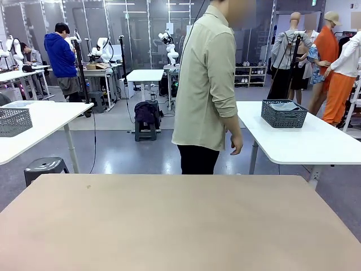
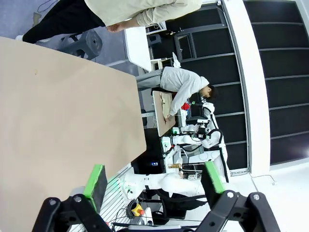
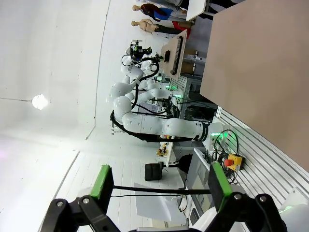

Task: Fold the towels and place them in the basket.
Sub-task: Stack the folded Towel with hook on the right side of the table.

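A dark grey wire-mesh basket [image 1: 284, 114] stands on a white side table [image 1: 304, 141] behind the person, at the right. Blue-grey towels [image 1: 285, 106] lie inside it. My left gripper [image 2: 154, 180] is open, its green pads wide apart with nothing between them, hanging off the edge of the tan table [image 2: 63, 111]. My right gripper [image 3: 159, 182] is also open and holds nothing, off the side of the tan table [image 3: 260, 67].
The tan worktable [image 1: 180, 226] is bare. A person in a beige shirt [image 1: 206, 84] stands at its far edge, turned toward the right, one hand [image 1: 236, 145] hanging down. A second mesh basket [image 1: 14, 121] sits on a white table at the left.
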### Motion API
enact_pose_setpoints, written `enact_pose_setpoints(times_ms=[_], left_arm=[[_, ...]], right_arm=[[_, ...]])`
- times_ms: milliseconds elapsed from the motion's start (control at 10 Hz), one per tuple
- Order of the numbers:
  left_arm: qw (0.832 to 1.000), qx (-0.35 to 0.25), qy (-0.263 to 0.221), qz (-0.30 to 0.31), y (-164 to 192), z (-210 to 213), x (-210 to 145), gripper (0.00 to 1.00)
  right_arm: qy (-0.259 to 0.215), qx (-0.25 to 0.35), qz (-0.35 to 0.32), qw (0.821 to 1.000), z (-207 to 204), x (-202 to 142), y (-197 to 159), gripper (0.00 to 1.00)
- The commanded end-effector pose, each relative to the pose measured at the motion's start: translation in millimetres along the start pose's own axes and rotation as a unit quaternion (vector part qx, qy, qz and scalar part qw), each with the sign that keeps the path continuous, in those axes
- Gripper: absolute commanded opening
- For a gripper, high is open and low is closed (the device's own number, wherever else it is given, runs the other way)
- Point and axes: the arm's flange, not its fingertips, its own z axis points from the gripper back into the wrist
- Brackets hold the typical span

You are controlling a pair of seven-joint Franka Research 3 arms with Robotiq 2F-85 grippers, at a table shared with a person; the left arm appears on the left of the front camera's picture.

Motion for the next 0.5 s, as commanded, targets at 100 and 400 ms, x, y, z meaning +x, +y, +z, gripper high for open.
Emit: enact_pose_setpoints(times_ms=[100,400], left_arm=[[1.000,-0.001,0.000,0.002,1.4,-0.3,-1.0,1.00],[1.000,-0.001,0.000,0.002,1.4,-0.3,-1.0,1.00]], right_arm=[[0.000,0.001,0.002,1.000,-1.0,-1.4,0.7,1.00],[0.000,0.001,0.002,1.000,-1.0,-1.4,0.7,1.00]])
